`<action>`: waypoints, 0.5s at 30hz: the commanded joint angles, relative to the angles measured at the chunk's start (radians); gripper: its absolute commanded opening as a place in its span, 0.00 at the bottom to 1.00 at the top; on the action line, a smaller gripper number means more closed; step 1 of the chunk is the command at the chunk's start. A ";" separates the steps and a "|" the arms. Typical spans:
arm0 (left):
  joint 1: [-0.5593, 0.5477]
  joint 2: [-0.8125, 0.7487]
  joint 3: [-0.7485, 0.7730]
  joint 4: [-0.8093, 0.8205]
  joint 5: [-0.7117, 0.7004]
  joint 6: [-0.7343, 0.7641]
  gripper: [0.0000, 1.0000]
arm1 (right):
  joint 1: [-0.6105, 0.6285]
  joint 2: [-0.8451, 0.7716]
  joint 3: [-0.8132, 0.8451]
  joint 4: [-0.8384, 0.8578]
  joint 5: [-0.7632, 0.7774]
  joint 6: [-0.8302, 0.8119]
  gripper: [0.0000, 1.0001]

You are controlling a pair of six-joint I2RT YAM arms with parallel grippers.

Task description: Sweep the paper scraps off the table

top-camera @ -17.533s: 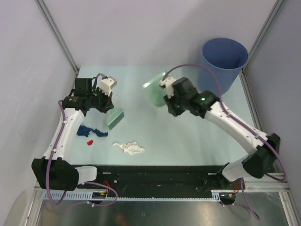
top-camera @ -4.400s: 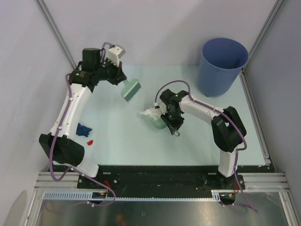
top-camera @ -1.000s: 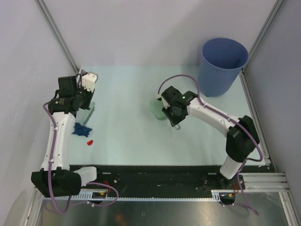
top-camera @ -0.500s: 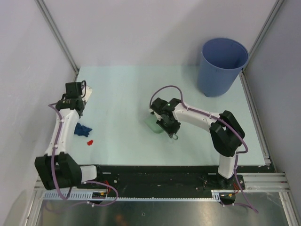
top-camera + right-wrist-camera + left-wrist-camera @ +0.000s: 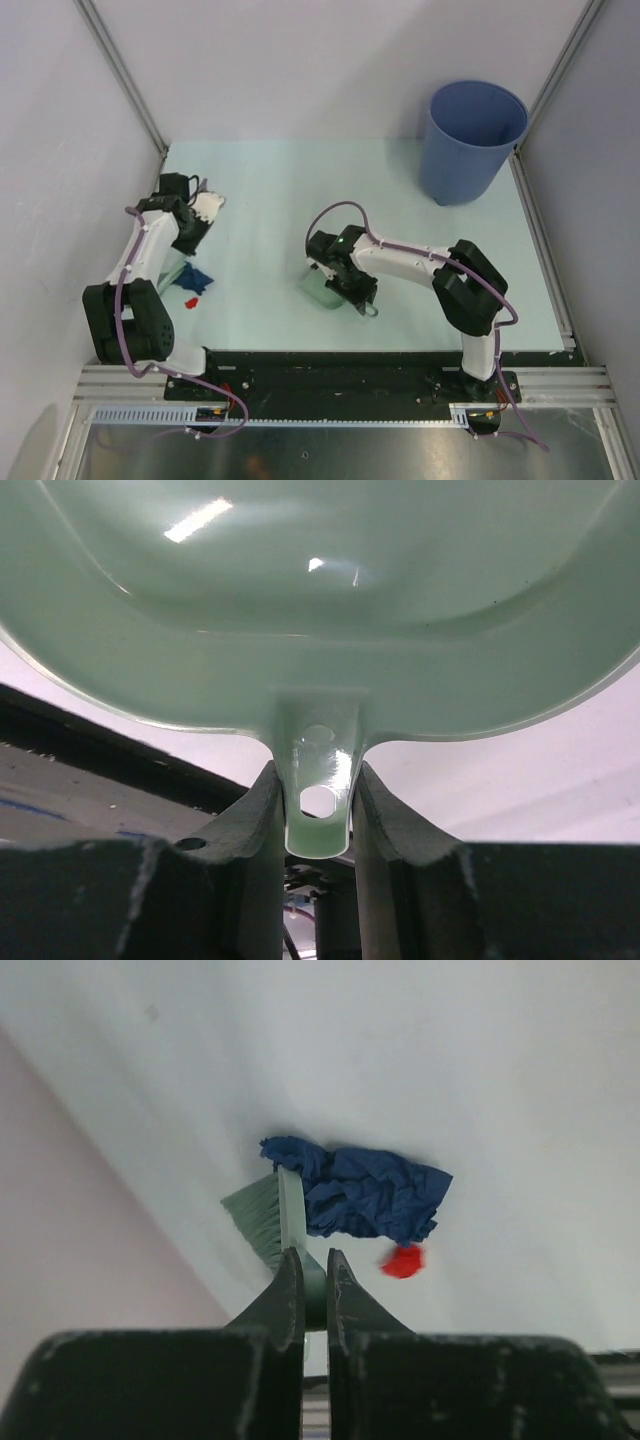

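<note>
A crumpled dark blue paper scrap (image 5: 365,1195) (image 5: 197,277) lies on the table (image 5: 262,190) near its left edge. A small red scrap (image 5: 403,1260) (image 5: 190,300) lies just beside it. My left gripper (image 5: 315,1265) (image 5: 183,257) is shut on the handle of the pale green hand brush (image 5: 268,1215). The bristles stand on the far-left side of the blue scrap, touching it. My right gripper (image 5: 318,780) (image 5: 340,279) is shut on the handle tab of the pale green dustpan (image 5: 320,600) (image 5: 320,287). The pan sits low over the table's middle front and looks empty.
A tall blue bucket (image 5: 475,140) stands at the back right corner. Grey frame posts (image 5: 120,75) and pale walls close in the left and right sides. The black front rail (image 5: 330,375) runs along the near edge behind the arm bases.
My left arm has swung the brush down next to the blue scrap. My right arm has slid the dustpan towards the near edge and a little left.
</note>
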 commanded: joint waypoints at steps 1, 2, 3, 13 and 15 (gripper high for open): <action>-0.133 0.021 0.063 -0.160 0.461 -0.068 0.00 | 0.029 0.032 -0.009 -0.020 -0.059 -0.028 0.00; -0.154 0.026 0.076 -0.165 0.496 -0.077 0.00 | 0.029 0.040 -0.012 -0.013 -0.059 -0.029 0.00; -0.172 0.038 0.088 -0.171 0.544 -0.084 0.00 | 0.029 0.046 -0.021 -0.006 -0.059 -0.034 0.00; -0.257 0.081 0.178 -0.178 0.693 -0.121 0.00 | 0.024 0.085 -0.043 0.104 -0.094 -0.015 0.04; -0.257 0.049 0.183 -0.182 0.693 -0.120 0.00 | 0.026 0.086 -0.043 0.107 -0.090 -0.011 0.05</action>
